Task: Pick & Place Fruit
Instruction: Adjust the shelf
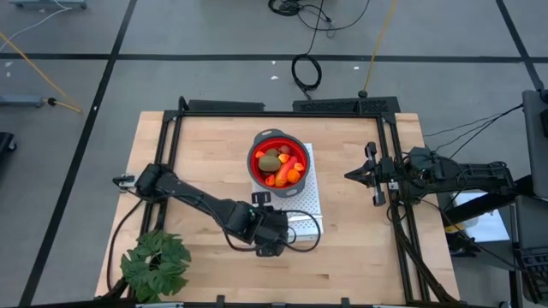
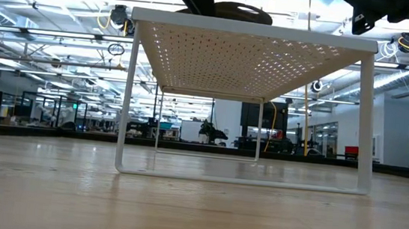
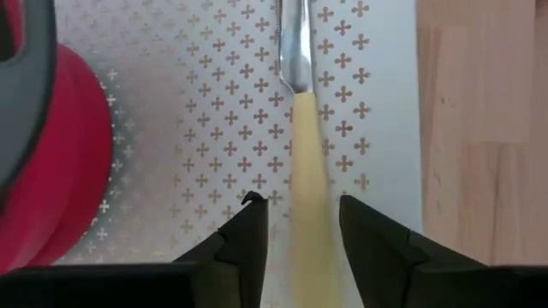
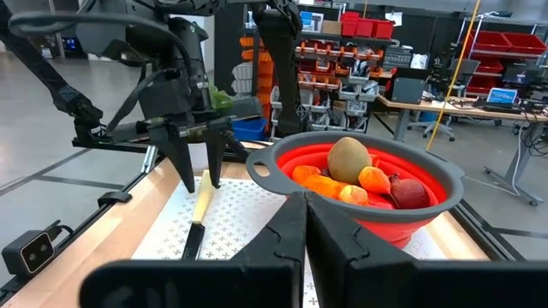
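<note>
Fruit (image 1: 279, 165) in the high view sits piled in the red bowl (image 1: 257, 147) on the white perforated rack (image 1: 313, 198) on the counter (image 1: 188, 154); no loose pieces visible, so the task looks about done; right hand (image 1: 353, 174) waits at the counter's right edge.

Left wrist view: left hand (image 3: 301, 224), fingers apart, straddles the pale yellow knife (image 3: 301, 128) lying on the rack, not clamped. Right wrist view: right hand's fingers together, holding nothing, fruit in bowl ahead; no readable writing anywhere.
</note>
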Robot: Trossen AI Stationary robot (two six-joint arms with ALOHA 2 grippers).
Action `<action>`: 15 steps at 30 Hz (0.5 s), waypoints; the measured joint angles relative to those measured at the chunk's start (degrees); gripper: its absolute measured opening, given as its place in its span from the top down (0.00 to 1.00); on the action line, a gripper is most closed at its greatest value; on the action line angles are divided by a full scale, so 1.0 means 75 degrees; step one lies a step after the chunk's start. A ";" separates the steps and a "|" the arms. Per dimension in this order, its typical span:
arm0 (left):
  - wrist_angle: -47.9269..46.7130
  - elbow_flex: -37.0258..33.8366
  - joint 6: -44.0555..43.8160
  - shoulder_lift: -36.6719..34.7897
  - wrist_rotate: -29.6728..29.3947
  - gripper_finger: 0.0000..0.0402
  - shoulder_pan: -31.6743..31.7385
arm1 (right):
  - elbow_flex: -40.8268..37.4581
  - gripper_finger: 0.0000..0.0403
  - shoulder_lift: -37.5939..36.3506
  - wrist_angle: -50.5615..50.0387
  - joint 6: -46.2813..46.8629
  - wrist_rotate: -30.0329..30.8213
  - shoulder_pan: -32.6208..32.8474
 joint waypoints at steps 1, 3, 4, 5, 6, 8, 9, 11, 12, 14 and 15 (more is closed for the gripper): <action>-0.0028 0.0003 0.0011 -0.0010 -0.0003 0.65 -0.0004 | 0.0000 1.00 0.0001 0.0002 0.0000 -0.0001 0.0000; -0.0081 0.0003 0.0002 -0.0022 -0.0001 0.67 -0.0045 | 0.0000 1.00 0.0003 0.0001 0.0000 -0.0001 0.0002; -0.0075 0.0003 0.0005 -0.0022 0.0008 0.68 -0.0055 | 0.0000 1.00 0.0000 -0.0001 0.0000 -0.0001 0.0002; -0.0059 0.0003 0.0008 -0.0029 0.0009 0.69 -0.0058 | 0.0000 1.00 0.0000 -0.0001 0.0000 -0.0001 0.0000; -0.0049 0.0003 0.0011 -0.0040 0.0018 0.70 -0.0062 | 0.0000 1.00 0.0003 -0.0001 0.0000 -0.0001 0.0000; -0.0095 0.0003 -0.0045 -0.0092 0.0048 0.71 -0.0101 | 0.0000 1.00 0.0002 -0.0001 0.0000 -0.0001 0.0000; -0.0125 0.0003 -0.0074 -0.0112 0.0060 0.72 -0.0121 | 0.0000 1.00 0.0000 -0.0001 0.0000 -0.0001 0.0001; -0.0206 0.0034 -0.0159 -0.0211 0.0056 0.73 -0.0150 | 0.0000 1.00 0.0002 -0.0001 0.0000 -0.0001 0.0002; -0.0244 0.0037 -0.0188 -0.0271 0.0061 0.73 -0.0172 | 0.0000 1.00 0.0003 -0.0004 0.0000 -0.0001 0.0001; -0.0243 0.0055 -0.0373 -0.0347 0.0058 0.73 -0.0210 | 0.0000 1.00 0.0000 -0.0001 0.0003 -0.0001 0.0000; -0.0253 0.0055 -0.0491 -0.0360 0.0058 0.73 -0.0253 | 0.0000 1.00 0.0002 -0.0003 0.0003 -0.0001 0.0002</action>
